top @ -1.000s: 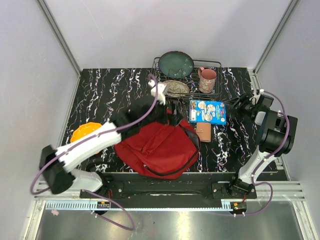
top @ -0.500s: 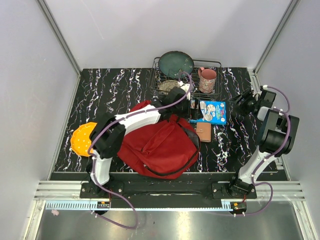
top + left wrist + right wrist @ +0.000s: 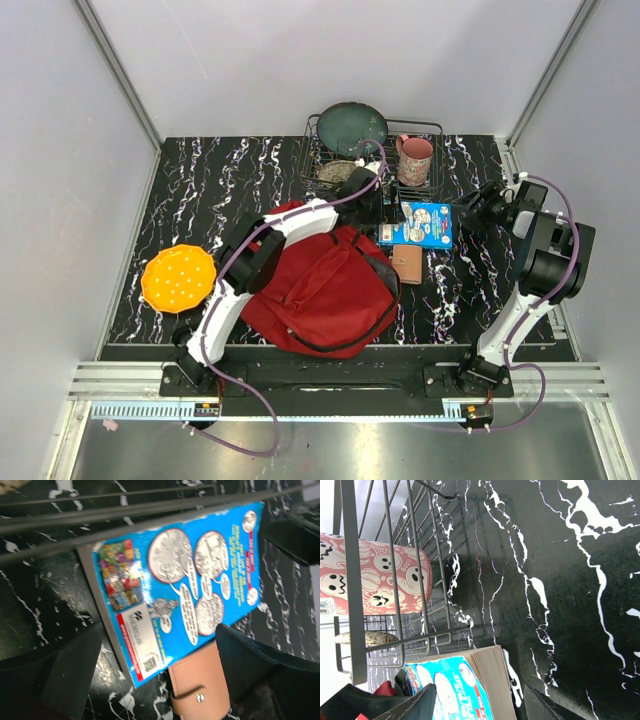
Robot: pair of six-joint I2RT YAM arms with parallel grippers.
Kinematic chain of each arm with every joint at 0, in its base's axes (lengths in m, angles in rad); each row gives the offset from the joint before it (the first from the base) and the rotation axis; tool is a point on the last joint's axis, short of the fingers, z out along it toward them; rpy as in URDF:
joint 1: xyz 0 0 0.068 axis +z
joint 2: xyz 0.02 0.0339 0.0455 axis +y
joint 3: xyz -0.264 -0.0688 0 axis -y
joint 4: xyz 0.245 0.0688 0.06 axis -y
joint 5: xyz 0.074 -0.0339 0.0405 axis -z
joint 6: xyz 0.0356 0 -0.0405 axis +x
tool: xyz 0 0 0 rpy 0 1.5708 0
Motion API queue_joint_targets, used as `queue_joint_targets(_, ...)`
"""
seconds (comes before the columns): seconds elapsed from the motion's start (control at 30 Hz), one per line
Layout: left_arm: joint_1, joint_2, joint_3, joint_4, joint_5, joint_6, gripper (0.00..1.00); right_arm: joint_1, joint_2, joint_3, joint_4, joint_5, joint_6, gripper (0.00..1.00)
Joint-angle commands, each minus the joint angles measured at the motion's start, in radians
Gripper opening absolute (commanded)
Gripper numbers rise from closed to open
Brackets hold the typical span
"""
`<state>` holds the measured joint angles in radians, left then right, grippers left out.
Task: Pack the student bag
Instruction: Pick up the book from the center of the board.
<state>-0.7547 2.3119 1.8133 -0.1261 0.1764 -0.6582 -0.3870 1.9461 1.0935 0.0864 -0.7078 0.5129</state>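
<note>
Left hand (image 3: 160, 635) outstretched and splayed (right hand (image 3: 480, 208) splayed too)

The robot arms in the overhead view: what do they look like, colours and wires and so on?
The left arm and right arm have white tube-like links joined by chunky black joints. A thin purple cable loops loosely along each. The left gripper's fingers are plain dark, blocky wedges. No markings show.

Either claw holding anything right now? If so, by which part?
Nothing is held. The left claw is open above the blue book and the tan wallet, gripping neither. The right claw is open and empty.
</note>
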Motion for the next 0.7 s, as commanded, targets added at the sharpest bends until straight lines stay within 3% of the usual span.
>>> queue_joint_targets(0.0,0.002,0.035,0.089,-0.039,-0.1,-0.02,0.99,0.0,-0.015,0.005,0.044,-0.028,0.001,0.75)
queue_joint_targets(0.13,0.002,0.07,0.104,-0.043,-0.084,-0.038,0.99,0.002,-0.004,0.005,0.058,-0.047,0.006,0.75)
queue_joint_targets(0.43,-0.011,0.122,0.147,0.025,0.1,-0.063,0.98,0.043,0.065,0.031,0.036,-0.134,0.001,0.74)
queue_joint_targets(0.53,-0.015,0.109,0.139,0.037,0.123,-0.063,0.97,0.05,0.059,0.005,0.065,-0.148,-0.004,0.66)
queue_joint_targets(0.67,-0.018,0.092,0.145,0.054,0.162,-0.06,0.95,0.06,0.004,-0.053,0.134,-0.226,0.041,0.44)
